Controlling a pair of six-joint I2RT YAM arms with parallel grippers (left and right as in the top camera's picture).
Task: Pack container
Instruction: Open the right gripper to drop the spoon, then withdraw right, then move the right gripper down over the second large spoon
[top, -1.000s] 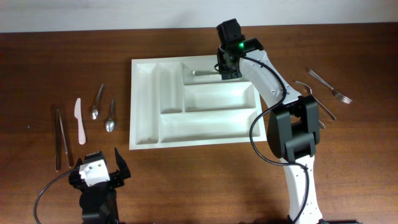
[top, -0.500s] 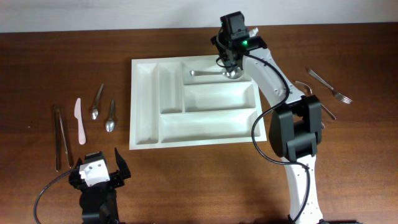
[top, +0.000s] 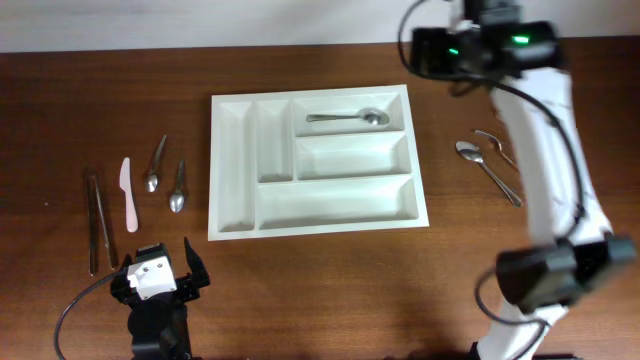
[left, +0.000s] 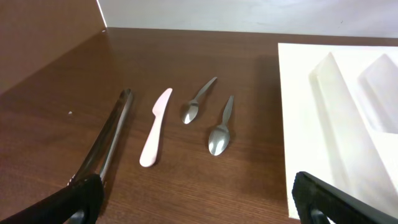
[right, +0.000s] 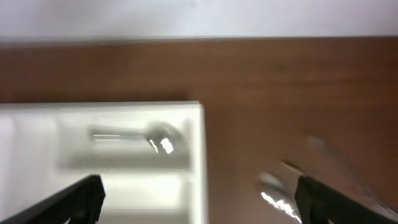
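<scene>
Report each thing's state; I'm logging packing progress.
container, holds one spoon, other compartments empty
spoon, lying in farthest long compartment
left end effector, open, empty
right end effector, open, empty
white knife, on table, left of container
right-side spoon, on table, outside container

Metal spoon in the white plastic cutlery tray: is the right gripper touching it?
Apart. Overhead shows the right gripper beyond the tray's corner, off the spoon.
</scene>
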